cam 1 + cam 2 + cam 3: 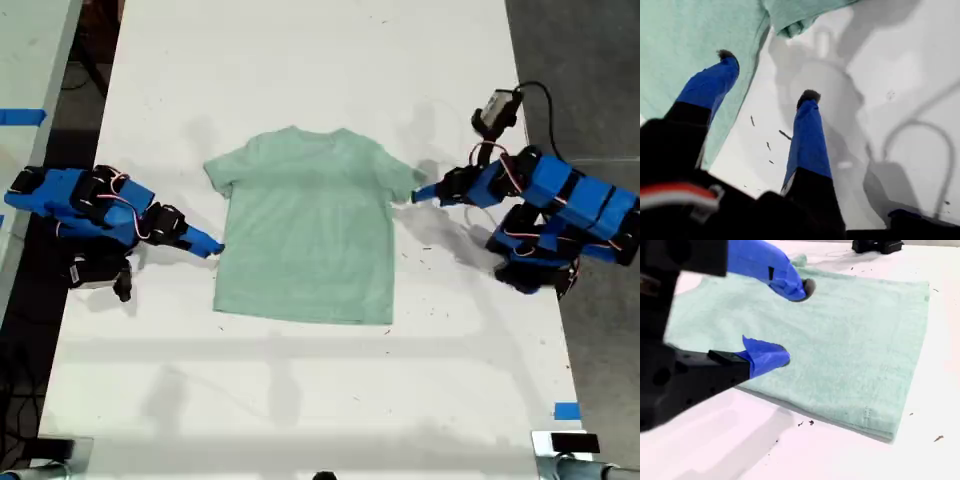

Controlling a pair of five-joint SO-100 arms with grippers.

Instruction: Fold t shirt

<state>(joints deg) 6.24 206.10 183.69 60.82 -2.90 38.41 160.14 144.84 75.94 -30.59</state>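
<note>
The pale mint-green t shirt (305, 230) lies flat and spread out, neck toward the far edge, in the middle of the white table (300, 400). My first gripper (768, 75) is open beside the sleeve (790, 20) at the exterior view's right (415, 195). One of its fingertips (727, 55) is over the cloth and the other is over bare table. My second gripper (791, 324) is open at the shirt's side edge (805, 405) on the exterior view's left (215, 248), with both blue fingers over the cloth. Neither gripper holds anything.
A small white camera unit (497, 108) with a black cable sits behind the first arm. Blue tape (566, 410) marks the table near the exterior view's lower right. Dark floor (590, 60) lies past the table's edge there. A second white surface (25, 60) stands at the exterior view's left.
</note>
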